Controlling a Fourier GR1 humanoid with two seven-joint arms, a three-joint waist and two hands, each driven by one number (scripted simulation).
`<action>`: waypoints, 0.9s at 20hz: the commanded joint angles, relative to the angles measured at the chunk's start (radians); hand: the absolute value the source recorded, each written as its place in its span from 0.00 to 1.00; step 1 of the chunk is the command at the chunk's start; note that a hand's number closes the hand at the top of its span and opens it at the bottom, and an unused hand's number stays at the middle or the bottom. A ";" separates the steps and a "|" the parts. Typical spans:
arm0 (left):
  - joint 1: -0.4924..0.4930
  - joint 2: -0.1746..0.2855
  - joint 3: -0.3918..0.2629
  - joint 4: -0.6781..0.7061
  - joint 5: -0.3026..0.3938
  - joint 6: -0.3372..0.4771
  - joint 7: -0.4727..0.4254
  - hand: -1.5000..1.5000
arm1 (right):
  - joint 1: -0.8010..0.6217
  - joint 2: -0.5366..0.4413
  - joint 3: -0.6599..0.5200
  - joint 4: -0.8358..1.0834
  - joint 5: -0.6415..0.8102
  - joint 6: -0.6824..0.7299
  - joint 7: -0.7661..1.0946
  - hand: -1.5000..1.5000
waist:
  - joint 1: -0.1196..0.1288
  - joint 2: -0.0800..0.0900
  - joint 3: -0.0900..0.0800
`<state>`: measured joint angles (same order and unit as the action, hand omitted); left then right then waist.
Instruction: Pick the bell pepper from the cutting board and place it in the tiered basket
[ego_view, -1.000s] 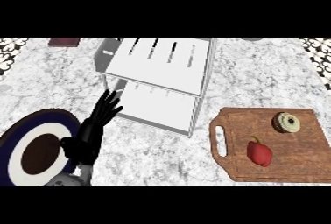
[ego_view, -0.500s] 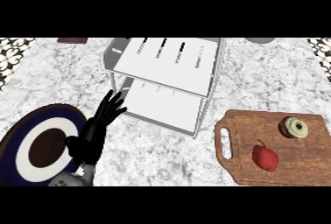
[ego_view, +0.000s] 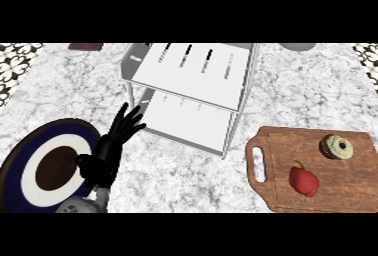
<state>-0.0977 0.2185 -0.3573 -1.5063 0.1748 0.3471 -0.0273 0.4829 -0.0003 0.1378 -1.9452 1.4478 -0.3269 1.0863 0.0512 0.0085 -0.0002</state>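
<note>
A red bell pepper (ego_view: 303, 180) lies on the wooden cutting board (ego_view: 280, 150) at the lower right of the head view. The white tiered basket (ego_view: 193, 95) stands at the top middle, with two slotted shelves. My left hand (ego_view: 111, 147) rests open at the lower left, fingers straight and pointing up toward the basket's left corner. It is far from the pepper and holds nothing. My right hand does not show.
A dark blue and white plate (ego_view: 44, 167) with a brown centre lies at the lower left, partly under my left hand. A small round doughnut-like item (ego_view: 339, 146) sits on the board's far right. A grey object (ego_view: 299, 46) shows at the top edge.
The whole view has shifted: basket, board and plate now sit slightly further right in the picture. My left hand stays open in the same pose.
</note>
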 joint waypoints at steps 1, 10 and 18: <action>0.108 0.036 0.021 0.113 -0.023 0.046 0.046 0.50 | -0.107 0.000 0.069 -0.023 0.062 0.161 0.206 0.00 | -0.001 0.007 -0.004; 0.105 0.063 0.046 0.096 -0.007 0.026 0.054 0.50 | -0.271 0.000 0.065 0.090 0.022 0.323 0.340 0.00 | -0.007 0.007 -0.002; 0.127 0.066 0.054 0.094 -0.001 0.021 0.043 0.50 | -0.380 0.000 0.022 0.138 -0.058 0.407 0.379 0.00 | -0.020 0.005 -0.001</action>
<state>-0.0537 0.2309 -0.3335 -1.5246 0.1815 0.3548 -0.0430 0.1849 -0.0004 0.1783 -1.8263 1.4229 -0.0328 1.2356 0.0309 -0.0032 0.0074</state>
